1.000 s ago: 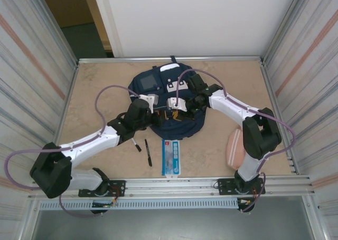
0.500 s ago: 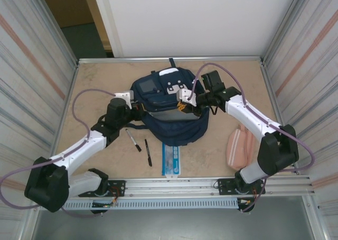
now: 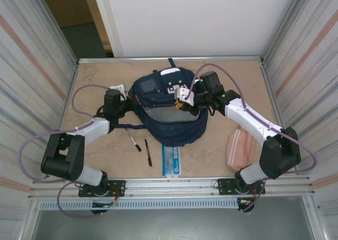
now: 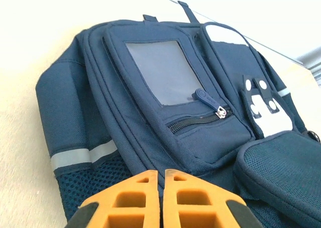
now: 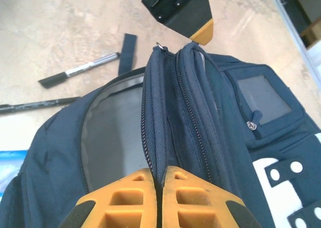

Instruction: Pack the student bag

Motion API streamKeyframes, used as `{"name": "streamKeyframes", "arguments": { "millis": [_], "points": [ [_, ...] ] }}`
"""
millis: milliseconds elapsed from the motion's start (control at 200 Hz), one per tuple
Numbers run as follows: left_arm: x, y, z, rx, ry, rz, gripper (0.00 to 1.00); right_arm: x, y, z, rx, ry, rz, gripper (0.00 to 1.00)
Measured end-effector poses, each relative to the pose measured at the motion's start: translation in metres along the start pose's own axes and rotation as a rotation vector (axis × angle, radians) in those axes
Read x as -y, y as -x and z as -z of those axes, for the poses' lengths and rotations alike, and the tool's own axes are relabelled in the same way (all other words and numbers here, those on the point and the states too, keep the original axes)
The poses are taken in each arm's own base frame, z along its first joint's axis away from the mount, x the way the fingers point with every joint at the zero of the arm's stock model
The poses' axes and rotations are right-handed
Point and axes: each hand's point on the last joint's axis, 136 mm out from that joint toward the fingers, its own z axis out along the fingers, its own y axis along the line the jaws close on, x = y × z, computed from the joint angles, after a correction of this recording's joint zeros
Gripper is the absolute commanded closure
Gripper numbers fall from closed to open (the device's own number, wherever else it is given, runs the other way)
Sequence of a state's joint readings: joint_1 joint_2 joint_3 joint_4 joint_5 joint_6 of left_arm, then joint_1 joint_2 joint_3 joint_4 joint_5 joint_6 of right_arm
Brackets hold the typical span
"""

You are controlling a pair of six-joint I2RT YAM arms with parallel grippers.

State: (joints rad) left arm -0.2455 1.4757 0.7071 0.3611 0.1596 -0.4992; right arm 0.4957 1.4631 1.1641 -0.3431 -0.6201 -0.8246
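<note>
**A:** While both arms are on it, where does the thing sit?

**B:** Mid-table, towards the far side of the tan table (image 3: 95, 76). It's the big navy-blue fabric student bag (image 3: 174, 132) with white patches. The front pockets face upward, and the main zip mouth gapes towards the arms' side with grey lining showing.

**A:** And the grips?

**B:** The right pincer (image 5: 159, 172) is clenched on the zipped rim of the mouth, with fabric running straight in between its orange fingers. The left pincer (image 4: 161, 175) is clenched too, at the bag's left edge. A piped seam runs in between its fingers, so I take that as a nip on the cloth.

**A:** How will it handle?

**B:** Soft and floppy, I'd judge, and light, with nothing visible inside. The cloth will sag wherever it isn't held. The stiffer piped rim beside the zip is the place to take it, with one hold at each end to keep the mouth spread.

**A:** What's around?

**B:** On the near side there's a black pen with a pale barrel (image 3: 136, 144) and a second, all-black pen (image 3: 148, 152). A flat blue-and-white pack (image 3: 171, 158) lies right at the bag's near edge. A small soft pink pouch (image 3: 238, 147) sits off right, beside the right arm. A dark strap (image 3: 127, 127) trails left, near the pens. If either arm lets go to fetch something, the mouth may slump shut.
</note>
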Motion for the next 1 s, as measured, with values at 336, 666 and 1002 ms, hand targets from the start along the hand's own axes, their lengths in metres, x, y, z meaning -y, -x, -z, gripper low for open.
{"name": "streamKeyframes", "arguments": {
  "millis": [336,666,1002],
  "points": [
    [-0.013,0.015,-0.011,-0.037,0.06,-0.025,0.76,0.0,0.007,-0.017,-0.088,-0.073,0.001,1.0],
    [-0.013,-0.008,0.024,-0.203,0.034,0.105,0.55,0.033,0.0,-0.02,-0.165,-0.196,-0.141,1.0],
    [0.01,-0.096,0.012,-0.491,-0.1,0.365,0.56,0.08,0.028,0.012,-0.1,-0.326,-0.199,1.0]
  ]
}}
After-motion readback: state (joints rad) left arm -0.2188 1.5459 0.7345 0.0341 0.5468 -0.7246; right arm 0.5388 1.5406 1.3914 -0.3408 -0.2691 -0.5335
